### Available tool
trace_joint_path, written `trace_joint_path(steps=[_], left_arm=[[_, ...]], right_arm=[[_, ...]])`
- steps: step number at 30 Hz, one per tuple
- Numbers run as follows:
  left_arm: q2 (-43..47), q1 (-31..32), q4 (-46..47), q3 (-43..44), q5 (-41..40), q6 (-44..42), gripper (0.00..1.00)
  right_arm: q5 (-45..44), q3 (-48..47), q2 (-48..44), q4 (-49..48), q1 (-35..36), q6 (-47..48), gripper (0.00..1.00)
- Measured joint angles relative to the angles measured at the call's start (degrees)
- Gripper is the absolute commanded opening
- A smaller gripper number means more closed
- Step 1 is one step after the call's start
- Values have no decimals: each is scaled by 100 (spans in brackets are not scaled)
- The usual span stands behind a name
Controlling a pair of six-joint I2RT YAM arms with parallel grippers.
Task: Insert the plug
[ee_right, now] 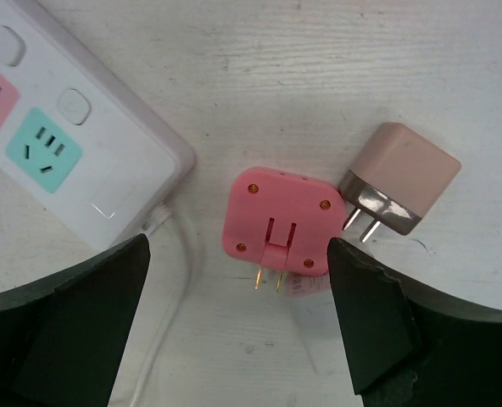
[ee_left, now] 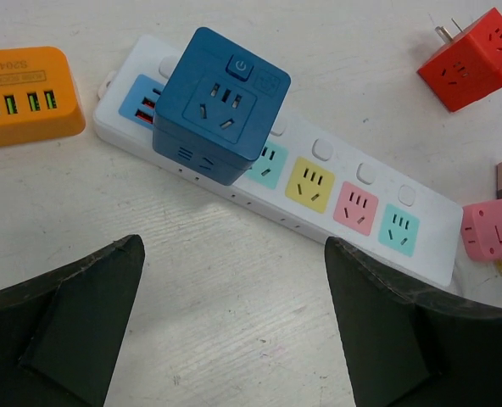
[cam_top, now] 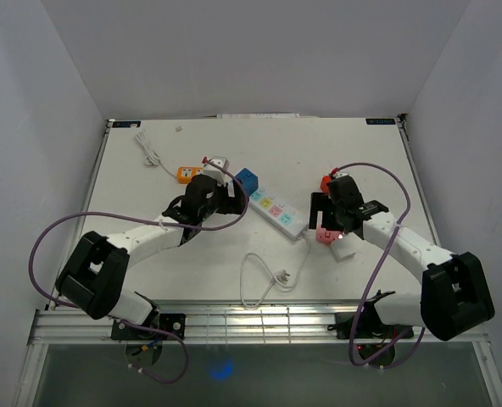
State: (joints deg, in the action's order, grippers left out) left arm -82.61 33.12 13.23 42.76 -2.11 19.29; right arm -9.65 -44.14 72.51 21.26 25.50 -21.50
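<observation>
A white power strip (cam_top: pixel 278 214) with coloured sockets lies mid-table. A blue cube plug (ee_left: pixel 221 106) stands seated at the strip's left end (ee_left: pixel 276 206). My left gripper (ee_left: pixel 234 246) hovers open over bare table just in front of it and holds nothing. A pink plug (ee_right: pixel 276 220) lies flat on the table off the strip's right end, with its two prongs pointing out past its near edge. My right gripper (ee_right: pixel 238 241) is open above it, one finger on each side and neither touching. In the top view, the right gripper (cam_top: pixel 327 227) is over the pink plug (cam_top: pixel 325 236).
A beige adapter (ee_right: pixel 399 178) lies right next to the pink plug. A red cube plug (ee_left: pixel 476 59) sits behind the strip's right end, and an orange USB charger (ee_left: pixel 26 93) sits left of the blue cube. The strip's white cord (cam_top: pixel 264 280) loops toward the near edge.
</observation>
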Motion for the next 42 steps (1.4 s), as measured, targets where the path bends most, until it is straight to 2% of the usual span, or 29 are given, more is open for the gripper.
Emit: trace_joint_path(steps=[9, 20, 25, 29, 32, 38, 42], left_arm=[[354, 0, 354, -570, 24, 11, 98], [588, 0, 542, -603, 127, 13, 98], [601, 0, 546, -643, 129, 11, 98], [601, 0, 546, -651, 227, 11, 98], [601, 0, 546, -651, 286, 11, 98], [634, 0, 544, -664, 251, 11, 98], [643, -2, 540, -664, 389, 17, 98]], right_arm=[[-358, 0, 258, 181, -2, -234, 84], [-551, 11, 841, 146, -2, -345, 83], [-555, 44, 949, 94, -2, -358, 79], [-498, 52, 1174, 90, -2, -354, 71], [-481, 55, 1198, 57, -2, -354, 54], [-356, 140, 1038, -48, -2, -205, 45], [-122, 339, 457, -186, -2, 68, 43]])
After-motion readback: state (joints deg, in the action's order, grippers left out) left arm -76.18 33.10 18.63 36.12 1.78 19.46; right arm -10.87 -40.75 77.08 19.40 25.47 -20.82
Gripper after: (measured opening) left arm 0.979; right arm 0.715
